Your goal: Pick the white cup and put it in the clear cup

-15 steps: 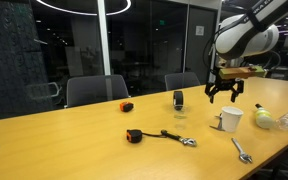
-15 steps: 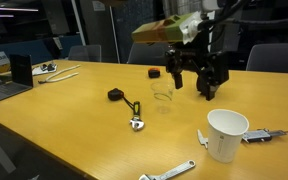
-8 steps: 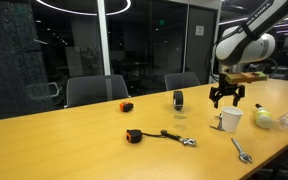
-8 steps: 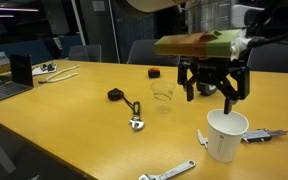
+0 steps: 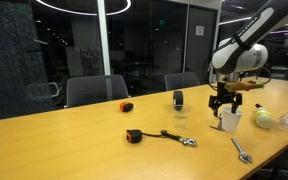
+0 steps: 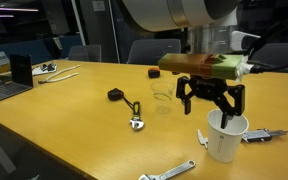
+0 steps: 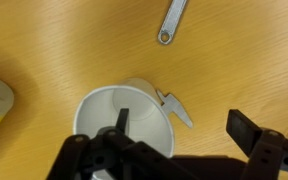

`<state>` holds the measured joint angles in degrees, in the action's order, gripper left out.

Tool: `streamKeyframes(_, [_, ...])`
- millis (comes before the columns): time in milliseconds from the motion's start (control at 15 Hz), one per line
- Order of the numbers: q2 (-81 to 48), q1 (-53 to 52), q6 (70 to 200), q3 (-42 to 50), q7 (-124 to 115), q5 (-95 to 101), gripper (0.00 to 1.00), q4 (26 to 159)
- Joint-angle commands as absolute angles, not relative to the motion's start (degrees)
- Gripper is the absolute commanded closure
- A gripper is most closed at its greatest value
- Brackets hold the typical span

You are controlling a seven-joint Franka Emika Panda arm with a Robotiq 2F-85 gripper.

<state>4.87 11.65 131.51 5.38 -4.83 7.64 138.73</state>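
The white cup (image 5: 230, 121) stands upright on the wooden table; it also shows in an exterior view (image 6: 225, 139) and from above in the wrist view (image 7: 134, 112). My gripper (image 5: 224, 105) (image 6: 212, 110) (image 7: 182, 126) is open and hangs right over the cup. One finger is inside the cup's mouth, the other outside its rim, so the wall lies between them. The clear cup (image 5: 178, 100) (image 6: 163, 94) stands upright farther along the table, apart from the gripper. It is out of the wrist view.
A wrench (image 7: 172, 22) and a small flat grey piece (image 7: 176, 108) lie beside the white cup. A pale yellowish object (image 5: 263, 117) and a clear plastic bottle (image 5: 241, 150) are near. A black cable with a wrench (image 6: 135, 112) lies mid-table. A laptop (image 6: 4, 85) sits at the far end.
My gripper has come down over the white cup, so that its open fingers now straddle the cup's rim. The cups have not moved.
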Motion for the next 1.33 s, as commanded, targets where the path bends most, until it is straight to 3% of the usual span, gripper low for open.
streamKeyframes(0, [2.7,10.3,131.7,6.5,-2.9,6.4,0.00,136.8])
streamKeyframes(800, [2.2,10.4,131.9,7.1,-2.2,6.4,0.00,136.9])
streamKeyframes(933, [2.3,10.4,132.3,7.1,-1.8,6.4,0.25,137.0])
streamKeyframes(1267, [2.4,10.4,132.6,7.2,-1.6,6.5,0.65,137.1])
